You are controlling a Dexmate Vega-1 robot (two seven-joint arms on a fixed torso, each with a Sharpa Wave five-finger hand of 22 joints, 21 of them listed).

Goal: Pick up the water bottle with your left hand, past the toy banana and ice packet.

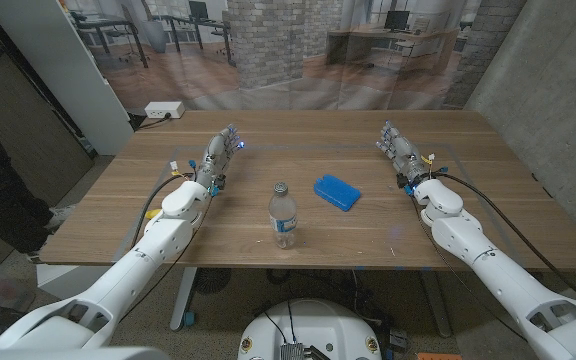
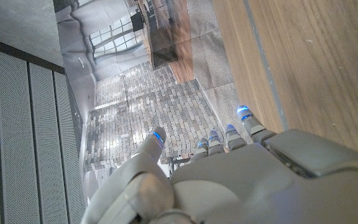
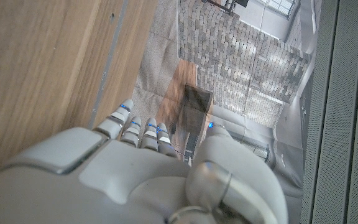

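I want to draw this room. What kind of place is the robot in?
Probably a robot test room, not a real office. A printed backdrop of brick pillars and desks hangs behind the wooden table, with a concrete wall beside it. On the table stand a water bottle and a blue ice packet.

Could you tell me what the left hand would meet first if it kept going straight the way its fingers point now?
The printed backdrop behind the table, it seems: the left hand points toward the table's far edge, and the wood ahead looks bare.

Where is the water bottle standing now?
In the head view, the water bottle stands upright near the table's front edge, centre, beside the blue ice packet.
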